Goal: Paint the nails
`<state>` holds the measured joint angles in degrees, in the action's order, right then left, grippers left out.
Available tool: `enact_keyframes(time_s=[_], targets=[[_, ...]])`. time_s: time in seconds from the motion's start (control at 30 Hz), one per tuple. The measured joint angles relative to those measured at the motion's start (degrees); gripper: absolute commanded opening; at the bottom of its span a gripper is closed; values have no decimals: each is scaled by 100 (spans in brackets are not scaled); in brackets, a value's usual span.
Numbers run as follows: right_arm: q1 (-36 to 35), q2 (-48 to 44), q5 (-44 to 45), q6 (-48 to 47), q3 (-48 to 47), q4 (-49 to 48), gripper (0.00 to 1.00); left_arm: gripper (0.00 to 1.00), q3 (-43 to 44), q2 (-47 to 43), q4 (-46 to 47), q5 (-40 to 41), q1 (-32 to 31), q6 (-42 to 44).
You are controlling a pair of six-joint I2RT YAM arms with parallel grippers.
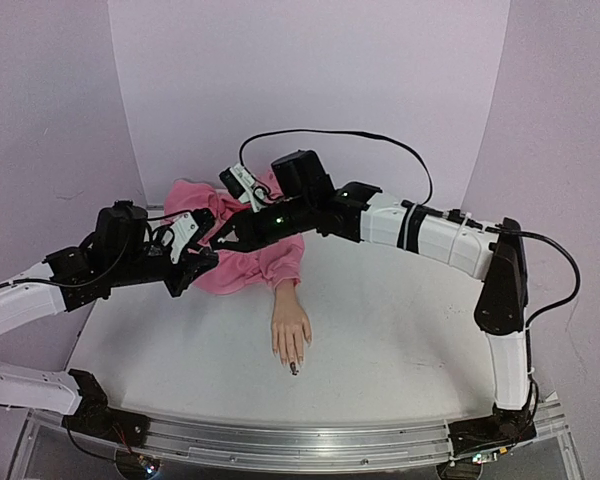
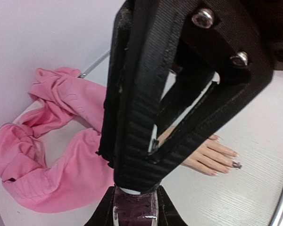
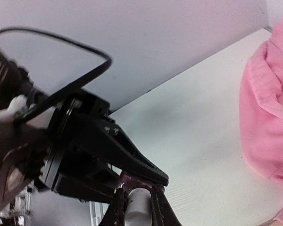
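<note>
Two grippers meet nose to nose above the far left part of the table (image 1: 400, 340), and the pairing looks deliberate: one steadies the polish while the other works its top. The left gripper (image 2: 134, 209) is clamped tight on a small dark plum bottle (image 2: 132, 215), which sits between its fingertips with the neck pointing toward the other arm. The right gripper (image 3: 137, 208) is closed just as firmly on a white cap (image 3: 139, 200) that seems to belong to that bottle. Whether the cap is screwed on, loose, or already lifting a brush cannot be told from these views. I judge this to be the step of opening the bottle or loading the brush, done well away from the target so nothing drips on it.

From the left gripper, the mannequin hand (image 1: 290, 335) lies off to the right and nearer the arm bases, palm down, fingers pointing toward the near edge. Its nails (image 1: 291, 360) are well apart from both grippers. Most of them are skin-toned, while one dark nail (image 2: 237, 165) at a fingertip looks already coated. The pink sleeve (image 1: 250, 255) bunches directly beneath the right gripper, so a spill here would likely land on cloth.
</note>
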<state>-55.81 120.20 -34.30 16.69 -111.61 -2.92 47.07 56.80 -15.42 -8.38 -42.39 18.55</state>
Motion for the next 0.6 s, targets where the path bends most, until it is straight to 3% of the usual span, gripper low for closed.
enact_keyframes(time_s=[0.23, 0.4, 0.47, 0.6], targets=[[-376, 323, 2243, 2544, -688, 227, 0, 0, -254, 269, 964, 1117, -4, 52], [-568, 376, 3318, 3331, -874, 254, 0, 0, -308, 407, 1456, 1530, -66, -15], [-640, 297, 3622, 3392, -809, 271, 11, 0, -396, 398, 1646, 1572, -116, -94], [-684, -291, 3633, 3342, 22, 83, 48, 0, -551, 348, 1945, 1370, -341, -393]])
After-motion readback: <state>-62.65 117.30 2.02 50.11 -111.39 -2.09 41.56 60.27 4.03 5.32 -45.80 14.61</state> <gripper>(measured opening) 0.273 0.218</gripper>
